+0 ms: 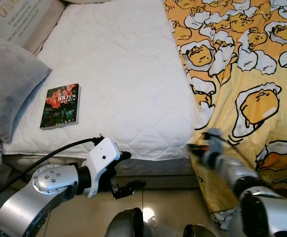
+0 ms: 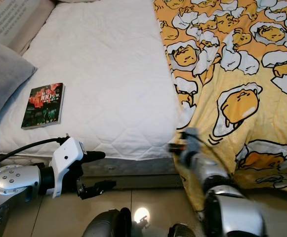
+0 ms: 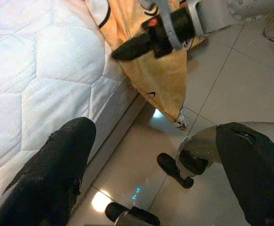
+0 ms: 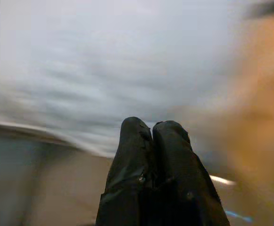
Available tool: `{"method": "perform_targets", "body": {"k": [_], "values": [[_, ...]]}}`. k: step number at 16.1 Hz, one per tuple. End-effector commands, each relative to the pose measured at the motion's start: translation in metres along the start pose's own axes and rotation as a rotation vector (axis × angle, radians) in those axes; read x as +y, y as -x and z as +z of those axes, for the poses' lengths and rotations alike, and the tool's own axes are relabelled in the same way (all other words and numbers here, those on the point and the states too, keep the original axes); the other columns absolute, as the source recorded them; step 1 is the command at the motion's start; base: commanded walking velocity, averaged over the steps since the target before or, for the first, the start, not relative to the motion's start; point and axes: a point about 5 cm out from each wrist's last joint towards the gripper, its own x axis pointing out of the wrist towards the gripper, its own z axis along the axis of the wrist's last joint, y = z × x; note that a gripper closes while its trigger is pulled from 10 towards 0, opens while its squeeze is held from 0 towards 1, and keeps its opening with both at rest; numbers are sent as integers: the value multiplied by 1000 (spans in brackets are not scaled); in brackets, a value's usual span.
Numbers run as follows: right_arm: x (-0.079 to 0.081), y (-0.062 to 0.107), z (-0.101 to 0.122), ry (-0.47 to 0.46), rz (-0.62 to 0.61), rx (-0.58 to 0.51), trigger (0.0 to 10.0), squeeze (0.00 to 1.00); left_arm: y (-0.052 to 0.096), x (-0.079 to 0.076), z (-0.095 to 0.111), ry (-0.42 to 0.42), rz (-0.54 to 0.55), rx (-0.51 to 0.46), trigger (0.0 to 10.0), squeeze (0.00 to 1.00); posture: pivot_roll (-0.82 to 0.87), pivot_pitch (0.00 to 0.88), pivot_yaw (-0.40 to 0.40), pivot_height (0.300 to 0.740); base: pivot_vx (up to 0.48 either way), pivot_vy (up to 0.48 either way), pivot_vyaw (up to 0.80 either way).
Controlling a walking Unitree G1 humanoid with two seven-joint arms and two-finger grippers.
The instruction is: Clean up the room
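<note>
While both arms hang low at the foot of the bed [image 1: 128, 59], the likeliest thing to tidy is the book [image 1: 60, 105], lying flat on the white mattress near its left edge, just beside the grey pillow [image 1: 7, 84] at its 9 o'clock.

From the left pincer [image 1: 126, 173], which sits below the mattress edge over the tiled floor [image 2: 148, 200], the book lies up at about 11 o'clock, near. Its long axis runs roughly 12 to 6, spine along the left side. The left wrist view shows this pincer's two black fingers [image 3: 52, 179] spread well apart, empty.

The book cover carries a large "100" with smaller characters too fine to read. At the far left top corner a cream panel [image 1: 20, 17] bears partial lettering, something like "OHLOV", cut off by the frame.

Further right, the right pincer [image 1: 198, 148] hovers at the seam where the mattress meets the yellow cartoon-egg blanket [image 1: 247, 74], blurred. Its wrist view shows the fingertips [image 4: 155, 155] pressed together, holding nothing. The book lies at about 10 o'clock from it, well apart, so I judge the left arm the nearer one for a pickup.
</note>
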Motion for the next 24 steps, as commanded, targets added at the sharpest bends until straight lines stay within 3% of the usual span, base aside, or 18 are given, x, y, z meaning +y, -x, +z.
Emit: {"method": "perform_targets", "body": {"k": [1,3,5,6,8,9,11,15,17,18,20,21,24], "values": [[10,-2,9,-57,119,-49,0,0,1,-1,-1,-7,5,7,10000,16,268,149,128,740,0,0,0],[18,-4,10,-97,196,-77,0,0,-2,-2,-1,-7,4,5,10000,16,265,147,126,740,0,0,0],[17,-2,4,-28,177,-83,0,0,-4,-3,-2,-6,5,5,10000,20,255,137,124,740,0,0,0],[13,0,-1,26,103,-103,10000,0,-6,-2,-4,-5,11,6,10000,16,238,122,119,740,0,0,0],[14,3,-3,24,84,-148,10000,0,-6,0,-4,1,31,-2,10000,16,226,111,116,740,0,0,0],[15,8,-4,39,64,-192,10000,1000,-7,7,-6,19,96,-19,10000,16,190,72,107,740,0,0,0],[17,23,2,125,-21,-294,10000,1000,-12,26,-10,85,300,-88,10000,16,115,0,88,740,0,0,0],[6,34,20,219,-181,-371,10000,1000,-29,48,-16,154,529,-167,10000,12,4,0,75,740,0,0,0],[4,39,29,241,-251,-394,10000,1000,-34,56,-18,187,571,-195,10000,16,-28,0,66,740,0,0,0],[2,40,31,258,-313,-404,10000,1000,-41,64,-18,122,609,-184,10000,8,-56,0,71,740,0,0,0],[2,39,32,229,-359,-406,10000,1000,-43,77,-12,183,673,-240,10000,16,-98,0,90,740,0,0,0],[4,34,40,311,-424,-402,10000,1000,-48,81,-14,183,698,-236,10000,20,-116,0,108,740,0,0,0],[18,27,46,318,-364,-416,10000,996,-54,87,-14,207,731,-244,10000,20,-118,0,113,740,0,-167,0]]}}
